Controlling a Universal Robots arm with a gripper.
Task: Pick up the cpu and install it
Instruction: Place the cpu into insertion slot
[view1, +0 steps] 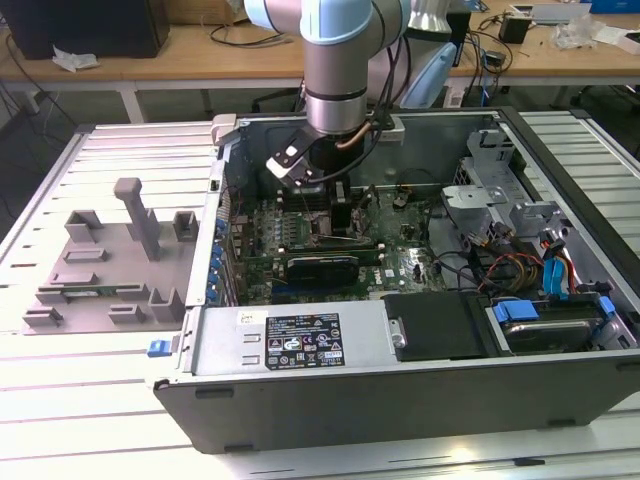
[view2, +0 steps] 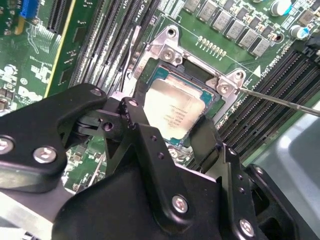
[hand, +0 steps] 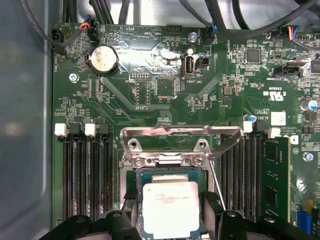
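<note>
Bench (view1: 60, 400) carries the open PC case (view1: 400, 390), with the arm reaching down into it over the motherboard (hand: 150, 100). Socket bracket (hand: 175, 132) is flipped open. cpu (hand: 171, 207) is within the socket opening, seated or just above, can't tell. Tool (view2: 170, 117) straddles two opposite edges of it; can't tell if it's clamped or released. Risks: any offset or tilt would crush socket pins. Latch rod (hand: 216, 187) runs just beside the tool and could snag.
</note>
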